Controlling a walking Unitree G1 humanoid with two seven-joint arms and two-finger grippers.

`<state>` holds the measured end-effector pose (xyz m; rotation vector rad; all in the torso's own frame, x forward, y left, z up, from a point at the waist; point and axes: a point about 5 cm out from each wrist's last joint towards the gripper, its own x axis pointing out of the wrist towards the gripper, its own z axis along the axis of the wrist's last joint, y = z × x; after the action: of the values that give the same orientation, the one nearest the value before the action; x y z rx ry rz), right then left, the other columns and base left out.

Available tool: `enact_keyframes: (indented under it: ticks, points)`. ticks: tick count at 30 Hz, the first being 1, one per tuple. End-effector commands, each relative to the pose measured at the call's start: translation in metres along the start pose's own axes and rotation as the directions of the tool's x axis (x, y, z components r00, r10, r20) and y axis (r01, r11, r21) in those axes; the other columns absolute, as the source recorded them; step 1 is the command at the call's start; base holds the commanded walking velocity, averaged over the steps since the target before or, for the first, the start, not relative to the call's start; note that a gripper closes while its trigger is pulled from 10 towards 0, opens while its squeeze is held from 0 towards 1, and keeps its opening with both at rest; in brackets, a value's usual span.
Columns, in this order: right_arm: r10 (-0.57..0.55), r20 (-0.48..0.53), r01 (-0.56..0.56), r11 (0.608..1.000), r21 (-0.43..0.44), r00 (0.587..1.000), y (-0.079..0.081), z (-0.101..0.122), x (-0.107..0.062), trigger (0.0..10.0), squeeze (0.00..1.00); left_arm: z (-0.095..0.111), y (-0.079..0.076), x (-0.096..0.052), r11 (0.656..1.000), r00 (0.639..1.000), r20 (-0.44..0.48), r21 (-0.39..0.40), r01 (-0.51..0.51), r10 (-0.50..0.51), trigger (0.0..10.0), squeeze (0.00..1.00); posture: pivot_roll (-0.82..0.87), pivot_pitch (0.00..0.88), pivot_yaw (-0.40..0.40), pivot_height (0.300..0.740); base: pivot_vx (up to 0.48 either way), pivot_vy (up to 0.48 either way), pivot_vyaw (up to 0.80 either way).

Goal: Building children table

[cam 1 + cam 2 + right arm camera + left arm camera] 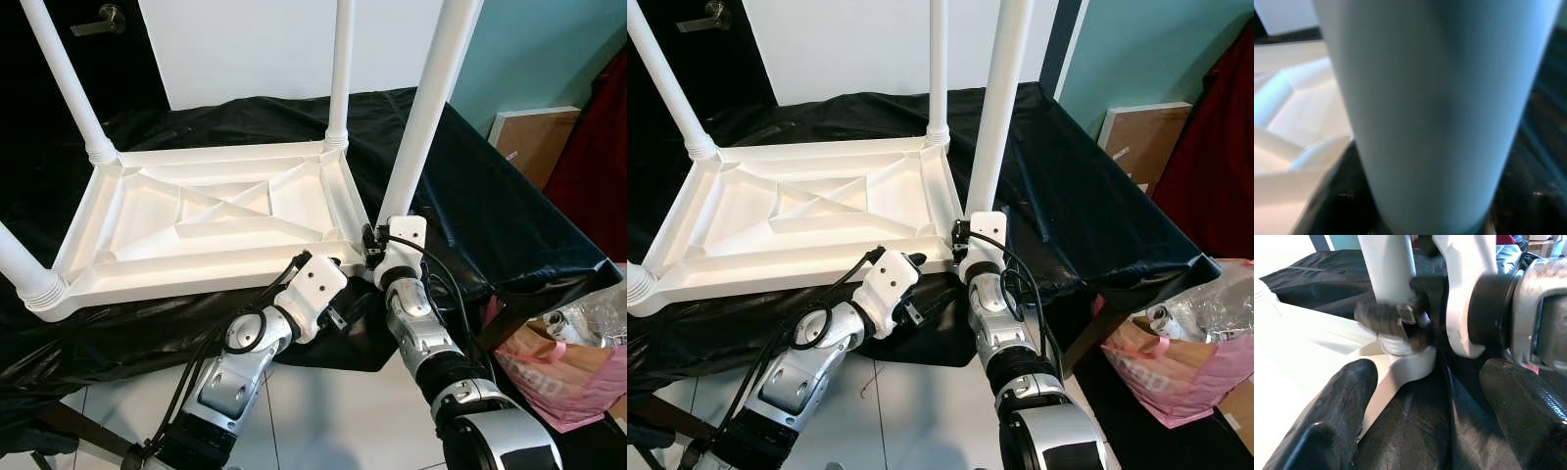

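right end effector gripping leg

All four legs run off the top or left edge. The right claw is blurred against the near leg, its grip unclear.

Black cloth (pink bag beside)

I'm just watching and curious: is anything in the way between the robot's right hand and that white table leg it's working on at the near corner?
Nothing visible stands between them. The right hand is already at the base of the near-right leg, where it meets the corner of the upside-down tabletop. The left hand sits just beside that corner, fingers apart, not blocking it.
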<state>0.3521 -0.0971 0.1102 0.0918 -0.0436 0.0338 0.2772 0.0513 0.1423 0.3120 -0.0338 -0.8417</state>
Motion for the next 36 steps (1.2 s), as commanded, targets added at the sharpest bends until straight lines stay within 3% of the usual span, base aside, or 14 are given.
enact_keyframes:
  ticks: [1,14,15,16,19,20,21,23,26,36]
  points:
    - [-0.006,-0.055,0.007,1.000,0.012,0.998,-0.003,-0.013,-0.006,10.0,1.00,-0.001,0.000,0.000,1.000,1.000,-0.010,0.006,-0.016,0.017,10.0,0.00,0.02,0.038,-0.030,0.740,0.000,0.000,0.00]
    - [0.126,0.039,-0.126,0.992,0.001,0.991,-0.020,0.000,-0.008,10.0,1.00,0.000,-0.001,0.001,1.000,1.000,-0.006,0.008,-0.009,0.009,10.0,0.00,0.01,0.036,-0.028,0.740,0.000,0.000,0.00]
    - [0.195,0.049,-0.194,0.981,-0.018,0.980,-0.028,0.003,-0.009,10.0,0.78,0.000,-0.002,0.002,1.000,1.000,-0.005,0.008,-0.006,0.006,10.0,0.00,0.01,0.036,-0.029,0.740,0.000,0.000,0.00]
    - [0.262,0.055,-0.260,0.965,-0.044,0.963,-0.033,0.005,-0.010,10.0,0.00,0.000,-0.002,0.002,1.000,1.000,-0.003,0.007,-0.004,0.004,10.0,0.00,0.00,0.037,-0.029,0.740,0.000,0.000,0.00]
    - [0.303,0.057,-0.299,0.952,-0.061,0.951,-0.037,0.006,-0.010,10.0,0.00,0.000,-0.003,0.003,1.000,1.000,-0.003,0.007,-0.003,0.003,10.0,0.00,0.00,0.037,-0.029,0.740,0.000,0.000,0.00]
    - [0.374,0.045,-0.369,0.925,-0.087,0.926,-0.039,0.008,-0.009,10.0,0.00,0.000,-0.003,0.003,1.000,1.000,-0.002,0.006,-0.002,0.002,10.0,0.00,0.00,0.039,-0.028,0.740,0.000,0.000,0.00]
    - [0.374,0.045,-0.369,0.925,-0.087,0.926,-0.039,0.008,-0.009,10.0,0.00,0.000,-0.003,0.003,1.000,1.000,-0.002,0.006,-0.002,0.002,10.0,0.00,0.00,0.039,-0.028,0.740,0.000,0.000,0.00]
    - [0.462,0.023,-0.456,0.882,-0.121,0.887,-0.039,0.013,-0.005,10.0,0.00,0.000,-0.003,0.004,1.000,1.000,0.000,0.005,-0.001,0.001,10.0,0.00,0.00,0.041,-0.028,0.740,0.000,0.000,0.00]
    - [0.510,0.008,-0.503,0.850,-0.157,0.860,-0.038,0.019,0.001,10.0,0.00,0.001,-0.002,0.005,1.000,1.000,0.001,0.006,-0.002,0.002,10.0,0.00,0.00,0.041,-0.028,0.740,0.000,0.000,0.00]
    - [0.572,-0.060,-0.571,0.794,-0.207,0.818,-0.031,0.025,0.011,10.0,0.00,0.002,0.000,0.005,1.000,1.000,0.003,0.009,-0.011,0.011,10.0,0.00,0.01,0.043,-0.030,0.740,0.000,0.000,0.00]
